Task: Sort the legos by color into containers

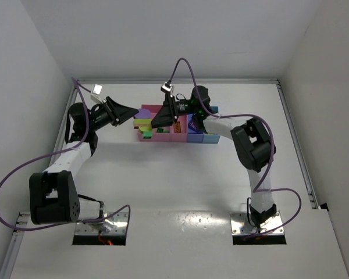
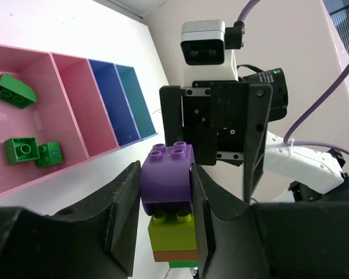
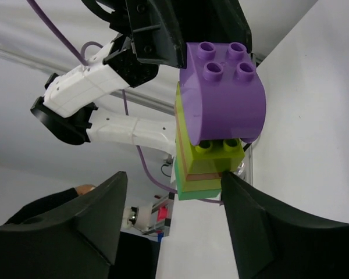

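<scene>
Left claw (image 2: 166, 200) clamps the purple-topped clump (image 2: 173, 238); right claw (image 3: 173, 179) gapes apart, seemingly just beside it.

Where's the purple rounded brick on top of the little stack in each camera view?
Top external: the purple rounded plastic brick is a small patch left of centre, by the left end of the pink and blue plastic bins.
Left wrist: the brick sits low at centre.
Right wrist: the brick sits upper right of centre.
Shared landmark: the yellow-green studded brick stuck under it.
</scene>
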`<action>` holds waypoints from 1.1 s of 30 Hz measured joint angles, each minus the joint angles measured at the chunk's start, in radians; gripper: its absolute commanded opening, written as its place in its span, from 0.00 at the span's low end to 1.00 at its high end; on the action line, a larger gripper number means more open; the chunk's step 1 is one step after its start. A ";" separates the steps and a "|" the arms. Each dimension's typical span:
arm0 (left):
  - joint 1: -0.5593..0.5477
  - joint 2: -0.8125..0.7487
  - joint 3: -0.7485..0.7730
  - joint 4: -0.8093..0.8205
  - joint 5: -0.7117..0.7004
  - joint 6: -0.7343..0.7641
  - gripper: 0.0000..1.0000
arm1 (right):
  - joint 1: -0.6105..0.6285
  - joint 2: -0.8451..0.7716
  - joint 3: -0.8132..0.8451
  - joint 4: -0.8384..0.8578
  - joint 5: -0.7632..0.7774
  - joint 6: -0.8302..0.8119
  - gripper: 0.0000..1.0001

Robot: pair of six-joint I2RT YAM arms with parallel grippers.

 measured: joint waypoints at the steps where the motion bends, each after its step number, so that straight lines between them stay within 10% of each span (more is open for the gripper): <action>1: 0.000 0.000 0.000 0.000 0.000 0.000 0.00 | 0.004 0.003 0.000 0.002 0.000 0.000 0.63; 17: -0.006 0.000 0.000 0.015 -0.003 -0.004 0.00 | 0.014 0.063 0.039 -0.032 0.021 -0.020 0.56; 27: -0.016 -0.002 0.000 0.043 -0.002 -0.024 0.00 | 0.013 0.069 0.083 -0.039 0.032 -0.034 0.08; 33: -0.019 -0.002 0.000 0.031 0.000 -0.015 0.00 | 0.014 0.070 0.053 0.012 0.028 -0.024 0.00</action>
